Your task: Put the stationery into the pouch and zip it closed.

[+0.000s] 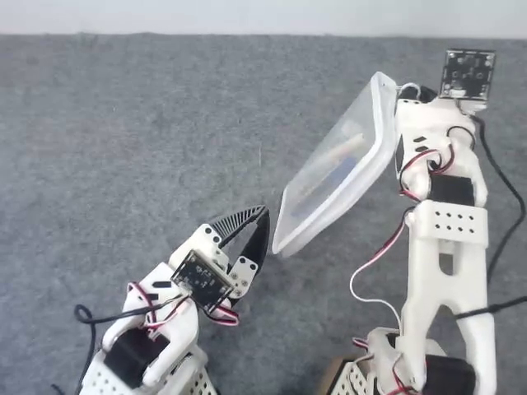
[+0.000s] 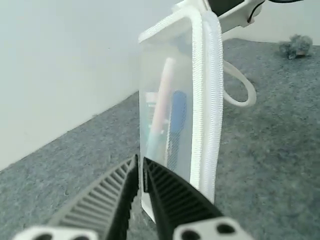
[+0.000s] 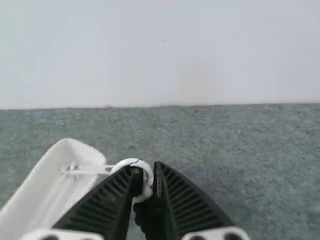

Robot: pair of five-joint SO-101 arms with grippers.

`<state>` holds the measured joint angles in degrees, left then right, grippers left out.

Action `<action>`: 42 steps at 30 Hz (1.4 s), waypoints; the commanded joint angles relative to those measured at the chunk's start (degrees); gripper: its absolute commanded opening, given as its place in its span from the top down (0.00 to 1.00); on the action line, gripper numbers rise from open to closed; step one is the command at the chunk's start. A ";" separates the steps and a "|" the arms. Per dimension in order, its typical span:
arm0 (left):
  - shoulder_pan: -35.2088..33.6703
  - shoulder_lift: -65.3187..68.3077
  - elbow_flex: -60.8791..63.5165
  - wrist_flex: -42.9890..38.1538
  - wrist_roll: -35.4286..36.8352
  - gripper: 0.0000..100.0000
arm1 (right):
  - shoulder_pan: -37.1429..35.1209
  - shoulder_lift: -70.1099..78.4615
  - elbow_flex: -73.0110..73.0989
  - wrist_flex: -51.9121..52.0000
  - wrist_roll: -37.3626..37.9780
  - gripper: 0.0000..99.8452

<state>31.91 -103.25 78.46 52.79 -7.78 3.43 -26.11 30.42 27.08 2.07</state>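
With the right tool [image 3: 146, 172] clamped on the zip ring [image 3: 122, 165], the left tool [image 2: 140, 166], all but closed and empty, should pinch the corner of the pouch [image 2: 170, 115] just ahead.

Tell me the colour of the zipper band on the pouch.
The zipper band is white; the left wrist view shows it best.

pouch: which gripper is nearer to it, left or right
Right. The right gripper has its jaws shut on the pull ring of the pouch; the left gripper sits just off its lower end, not holding it.
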 commanded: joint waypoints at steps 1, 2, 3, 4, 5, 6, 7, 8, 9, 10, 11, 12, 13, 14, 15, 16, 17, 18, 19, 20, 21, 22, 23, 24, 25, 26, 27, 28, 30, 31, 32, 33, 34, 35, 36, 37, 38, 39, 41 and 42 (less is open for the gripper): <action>-0.09 -1.05 -0.92 0.09 0.00 0.99 | -3.12 -1.89 -4.04 6.37 -0.09 0.88; -0.09 -1.05 -0.92 0.09 0.09 0.99 | -3.91 -2.77 -4.22 8.57 0.00 0.85; -0.09 -1.05 -0.92 0.09 0.09 0.99 | -4.88 -4.09 -4.22 10.51 0.00 0.82; -0.09 -1.05 -0.92 0.09 0.09 0.99 | -6.02 -5.58 -4.13 12.18 0.09 0.81; -0.09 -1.05 -0.92 0.09 0.09 0.99 | -7.16 -7.25 -3.87 13.58 0.09 0.81; -0.09 -1.05 -0.92 0.09 0.09 0.99 | -8.40 -8.84 -3.78 14.81 0.09 0.81; -0.35 -1.05 -1.01 0.09 0.18 0.99 | -9.63 -10.24 -3.78 16.22 0.26 0.82; -1.32 -1.05 -1.01 -0.09 0.18 0.99 | -10.86 -11.56 -3.78 17.63 1.23 0.82; -2.73 -1.05 -1.10 -0.26 0.35 0.99 | -12.26 -12.79 -3.78 18.95 2.46 0.82; -4.31 -1.05 -1.63 -0.26 0.44 0.98 | -13.67 -13.85 -3.78 20.26 3.69 0.82; -5.98 -1.05 -2.15 -0.09 0.70 0.97 | -15.34 -14.64 -3.78 21.49 4.66 0.82; -7.56 -1.05 -2.68 0.00 2.11 0.96 | -17.01 -15.34 -3.78 22.55 5.45 0.82; -9.23 -1.05 -2.95 0.00 4.04 0.94 | -18.77 -15.78 -3.78 23.69 6.24 0.82; -10.99 -1.05 -3.30 0.00 5.98 0.91 | -20.62 -16.04 -3.78 24.75 7.03 0.82; -12.92 -1.05 -3.56 0.00 7.91 0.89 | -22.37 -16.04 -3.78 25.80 7.91 0.82; -14.86 -1.05 -3.82 0.00 9.67 0.87 | -24.22 -16.13 -3.78 26.68 8.62 0.82; -16.62 -1.05 -3.82 -0.18 11.25 0.86 | -26.07 -16.04 -3.78 27.38 9.14 0.82; -18.55 -1.05 -3.91 -0.26 12.92 0.85 | -27.82 -15.96 -3.78 28.09 9.58 0.82; -20.31 -1.05 -4.26 -0.35 14.51 0.84 | -29.32 -15.96 -3.78 28.62 9.85 0.82; -22.24 -1.05 -4.70 -0.35 16.00 0.84 | -30.73 -15.96 -3.78 28.97 9.76 0.82; -23.91 -1.05 -4.97 -0.35 17.49 0.84 | -31.87 -15.96 -3.78 29.41 9.76 0.82; -25.58 -1.05 -5.23 -0.35 18.73 0.84 | -33.01 -15.96 -3.78 29.76 9.76 0.82; -27.08 -1.05 -5.49 -0.35 19.87 0.84 | -34.15 -15.96 -3.78 30.11 9.76 0.82; -28.40 -1.05 -5.67 -0.35 20.75 0.84 | -35.12 -15.96 -3.69 30.20 9.76 0.82; -29.45 -1.14 -5.67 -0.35 21.45 0.84 | -36.00 -15.87 -3.69 30.73 9.76 0.82; -30.24 -1.14 -5.67 -0.35 21.89 0.84 | -36.79 -15.87 -3.69 31.25 9.76 0.82; -30.77 -1.14 -5.67 -0.35 22.15 0.84 | -37.67 -15.87 -3.69 31.78 9.76 0.82; -31.12 -1.14 -5.67 -0.35 22.15 0.84 | -38.37 -15.87 -3.69 32.48 9.76 0.82; -31.38 -1.14 -5.67 -0.35 22.15 0.84 | -39.78 -15.87 -3.69 33.63 9.76 0.82; -31.38 -1.14 -5.67 -0.35 22.15 0.84 | -40.57 -15.87 -3.69 34.15 9.76 0.82; -31.38 -1.14 -5.67 -0.35 22.15 0.84 | -41.19 -15.87 -3.69 34.59 9.76 0.82; -31.38 -1.14 -5.67 -0.35 22.15 0.84 | -41.80 -15.87 -3.69 35.03 9.76 0.82; -31.38 -1.14 -5.67 -0.35 22.15 0.84 | -42.51 -15.87 -3.69 35.65 9.85 0.82; -31.38 -1.14 -5.67 -0.35 22.15 0.84 | -43.21 -15.87 -3.69 36.18 9.85 0.82; -31.38 -1.14 -5.67 -0.35 22.15 0.84 | -44.00 -15.87 -3.69 36.70 9.85 0.82; -31.38 -1.14 -5.67 -0.35 22.15 0.84 | -44.79 -15.87 -3.69 37.32 9.85 0.82; -31.38 -1.14 -5.67 -0.35 22.15 0.84 | -45.67 -15.87 -3.69 37.93 9.85 0.82; -31.38 -1.14 -5.67 -0.35 22.15 0.84 | -46.46 -15.87 -3.60 38.37 9.85 0.82; -31.38 -1.14 -5.76 -0.44 22.15 0.84 | -47.69 -16.31 -2.20 38.29 10.11 0.82; -31.38 -1.14 -5.93 -0.44 22.15 0.84 | -48.22 -16.40 -1.41 38.20 11.25 0.82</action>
<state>0.44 -103.25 76.00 52.79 13.32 -43.43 -42.64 26.02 62.33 10.59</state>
